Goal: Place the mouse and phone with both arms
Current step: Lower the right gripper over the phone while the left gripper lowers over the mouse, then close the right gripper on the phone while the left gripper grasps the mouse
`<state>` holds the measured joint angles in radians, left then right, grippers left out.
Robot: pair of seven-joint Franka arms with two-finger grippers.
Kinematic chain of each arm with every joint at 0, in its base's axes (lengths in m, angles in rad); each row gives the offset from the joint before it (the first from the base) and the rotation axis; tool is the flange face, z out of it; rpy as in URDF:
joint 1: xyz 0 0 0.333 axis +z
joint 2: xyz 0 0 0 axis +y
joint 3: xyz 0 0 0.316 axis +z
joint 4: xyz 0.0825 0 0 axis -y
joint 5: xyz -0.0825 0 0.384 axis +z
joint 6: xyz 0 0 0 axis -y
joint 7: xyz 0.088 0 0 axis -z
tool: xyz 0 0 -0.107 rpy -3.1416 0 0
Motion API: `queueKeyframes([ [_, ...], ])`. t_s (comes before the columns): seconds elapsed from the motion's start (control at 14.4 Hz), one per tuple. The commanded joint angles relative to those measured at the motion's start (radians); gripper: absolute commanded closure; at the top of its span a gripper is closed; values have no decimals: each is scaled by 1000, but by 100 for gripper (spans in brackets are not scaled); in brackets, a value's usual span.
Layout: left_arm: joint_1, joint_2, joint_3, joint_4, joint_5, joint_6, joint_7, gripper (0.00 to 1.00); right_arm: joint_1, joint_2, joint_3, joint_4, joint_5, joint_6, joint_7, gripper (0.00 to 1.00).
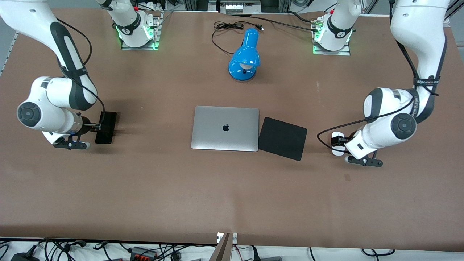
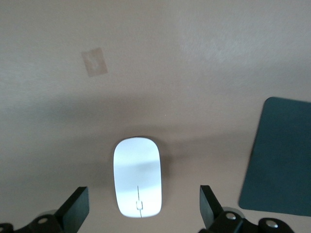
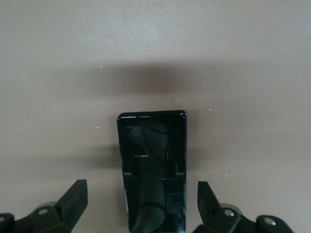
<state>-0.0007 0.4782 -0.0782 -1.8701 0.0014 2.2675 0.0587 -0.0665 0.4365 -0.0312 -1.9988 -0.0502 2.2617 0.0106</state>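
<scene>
left claw (image 2: 141, 206): spread wide, holding nothing, still well above the mouse (image 2: 137, 177). One finger (image 2: 75, 208) on each side, both clear of the shell, no contact yet afaict.

right claw (image 3: 141, 204): same deal, released and empty, straddling the phone (image 3: 153, 170) with gaps on both sides.

mouse: flat on the table (image 1: 232, 195) at the left arm's end, near the pad (image 1: 282, 138) but not touching it. White, glossy, rounded, so prob slippery.

phone: flat on the table at the right arm's end, well apart from the laptop (image 1: 225, 128). Thin slab, shiny face.

other stuff: blue lamp (image 1: 245, 58) up by the bases, farther from the front cam than the laptop. Not in my way.

step imo: pre-grasp on both sides. Nothing lifted, so task is barely started.

how I'd do the mouse: it looks a bit off centre btw my fingers, so I'd nudge over first. Then go down till the tips are near the table and pinch the long sides at the widest bit. Too high on that curve and it'll squirt out.

how I'd do the phone: tips need to get almost down to the table or they'll close over the top edge. Squeeze the long edges square, no twist, lift slow.

watch out: closing while off centre shoves the thing sideways instead of gripping it.
</scene>
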Motion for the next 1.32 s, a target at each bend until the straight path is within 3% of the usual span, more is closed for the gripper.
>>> queueKeyframes([
  [0.0,-1,-32,-3,-90,17,92,33,0,-6,-1,5,-75,-7,93,40,0],
  [1.25,30,28,0,-138,19,211,117,0,-12,64,0,-60,-40,118,3,0],
])
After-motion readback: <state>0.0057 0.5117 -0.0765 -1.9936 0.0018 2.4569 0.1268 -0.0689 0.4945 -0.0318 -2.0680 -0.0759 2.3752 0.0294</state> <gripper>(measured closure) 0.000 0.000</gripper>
